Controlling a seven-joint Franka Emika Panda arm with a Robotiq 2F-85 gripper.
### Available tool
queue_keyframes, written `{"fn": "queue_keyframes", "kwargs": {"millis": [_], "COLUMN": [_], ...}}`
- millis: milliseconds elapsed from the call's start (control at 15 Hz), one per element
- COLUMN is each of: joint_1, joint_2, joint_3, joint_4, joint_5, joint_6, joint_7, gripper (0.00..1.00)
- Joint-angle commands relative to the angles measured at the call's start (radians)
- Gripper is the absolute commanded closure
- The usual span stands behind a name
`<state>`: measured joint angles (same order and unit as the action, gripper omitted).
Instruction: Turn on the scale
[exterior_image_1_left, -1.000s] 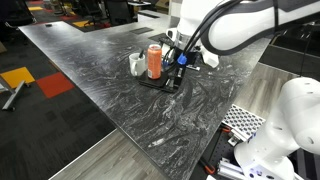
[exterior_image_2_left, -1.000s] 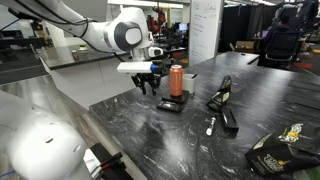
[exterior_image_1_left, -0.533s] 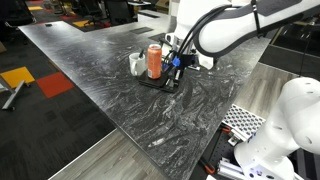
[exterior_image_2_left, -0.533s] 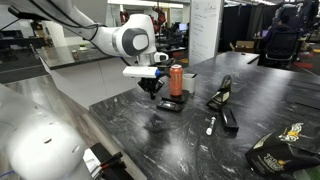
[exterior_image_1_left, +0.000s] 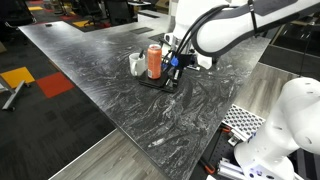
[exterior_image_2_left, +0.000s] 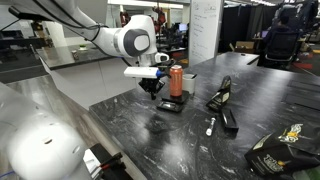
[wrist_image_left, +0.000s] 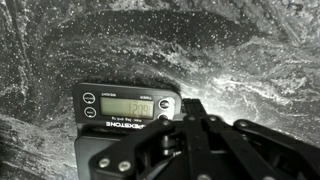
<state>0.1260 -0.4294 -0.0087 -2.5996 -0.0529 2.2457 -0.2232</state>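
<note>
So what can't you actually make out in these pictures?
Wrist view: display digits on the thin flat black scale are blurred.
Wrist view: the claw hides whether its own tips touch a button.
Exterior view: the label on the orange drink can is too small.

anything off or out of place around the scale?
Nothing is spilled, tipped or damaged. One oddity: an orange can stands upright on the scale while the gripper is at its control end. In the wrist view the display shows digits, too blurred to read.
</note>
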Motion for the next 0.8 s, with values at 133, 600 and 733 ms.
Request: {"fn": "queue_keyframes", "kwargs": {"millis": [133,600,733], "joint_1": [-0.011,-0.005,0.000], "joint_2": [0.021,0.109,0.138], "joint_3": [-0.005,-0.058,-0.068], "joint_4": [0.041,0.108,0.129], "joint_5": [0.008,0.045,0.076], "joint_6": [-0.026,-0.020,-0.026], "joint_7": [-0.030,-0.125,-0.159], "gripper": [1.00,1.00,1.00]}}
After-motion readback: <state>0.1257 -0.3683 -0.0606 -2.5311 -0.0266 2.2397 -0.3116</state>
